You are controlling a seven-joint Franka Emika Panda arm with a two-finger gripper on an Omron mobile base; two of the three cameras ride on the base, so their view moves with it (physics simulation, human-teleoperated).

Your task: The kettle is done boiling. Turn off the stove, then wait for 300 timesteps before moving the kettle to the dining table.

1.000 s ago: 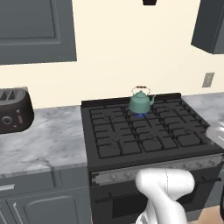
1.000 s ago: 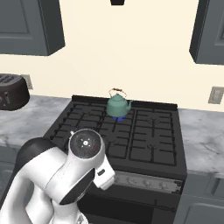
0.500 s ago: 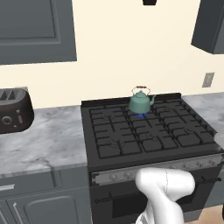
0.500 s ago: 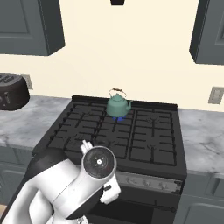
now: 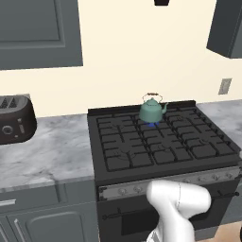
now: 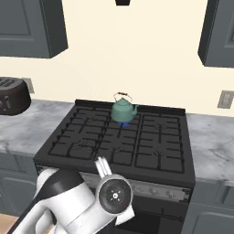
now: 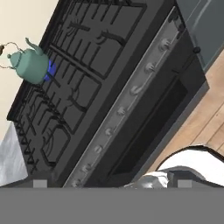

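Working on the first step, turning off the stove [image 5: 156, 146]; nothing of the waiting or carrying begun yet, judging by the blue flame [image 7: 51, 70] burning.

Hanging low in front of the stove, level with its front edge: the gripper [image 7: 113, 183], jaws standing wide apart and holding nothing, looking slantwise along the stove's face.

Running across the stove's front, just ahead of the gripper: the silver knob strip [image 5: 165, 185], its small knobs sitting in a row, none being touched.

Lying beyond that strip: the black grates, bare over the front burners.

Sitting upright at the back middle of the stove, well apart from the gripper: the kettle [image 5: 152, 110], spout pointing toward the stove's right side, wire handle arching over the lid, flame showing directly beneath it.

Standing on the marble counter to the left of the stove, clear of the work: a dark toaster [image 5: 14, 120].

Calling next, probably, for picking out the knob governing that back middle burner, closing in on it squarely, pinching and twisting. Risking the wrong knob, given how closely spaced and alike they are.
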